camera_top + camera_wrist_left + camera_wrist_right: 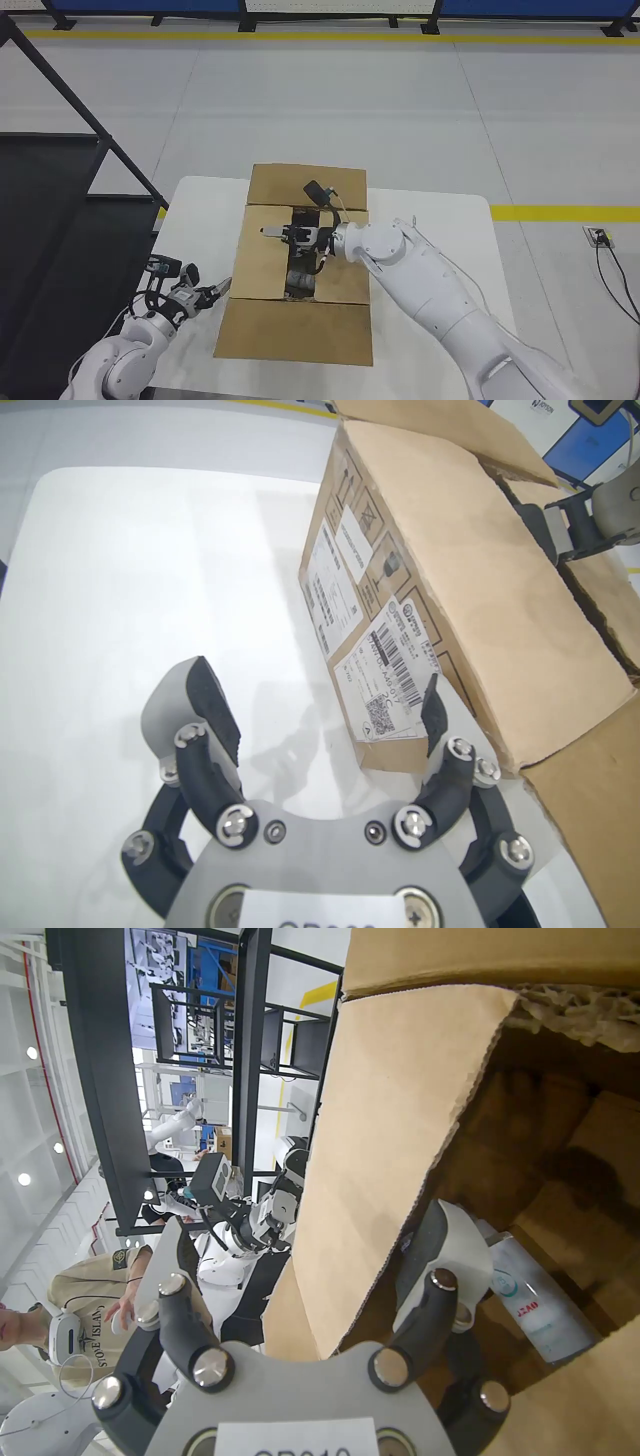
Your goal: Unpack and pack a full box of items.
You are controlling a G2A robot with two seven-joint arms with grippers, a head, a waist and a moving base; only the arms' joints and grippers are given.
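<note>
The cardboard box (262, 268) is set on the white desk (200, 215). Its far and near flaps are folded outward, and a dark gap is left between the two side flaps.

The right gripper (280, 234) is held over the opening of the box. Its fingers are spread wide apart, and the edge of one side flap (370, 1128) is taken between them without being clamped. One finger (172, 1248) is kept outside the flap and the other finger (445, 1238) is placed inside the box. Just beyond the inner finger, a white cylindrical container (535, 1313) with teal and red print is seen lying deep in the box. Brown cartons are packed around and beyond it.

The left gripper (315, 680) is held low over the desk (150, 575), with its fingers also spread apart and nothing between them. The side wall of the box (450, 575), covered with printed labels (390, 680), stands just ahead of this gripper. One fingertip (432, 710) is brought close to the lower corner of that wall; whether it touches cannot be told.
</note>
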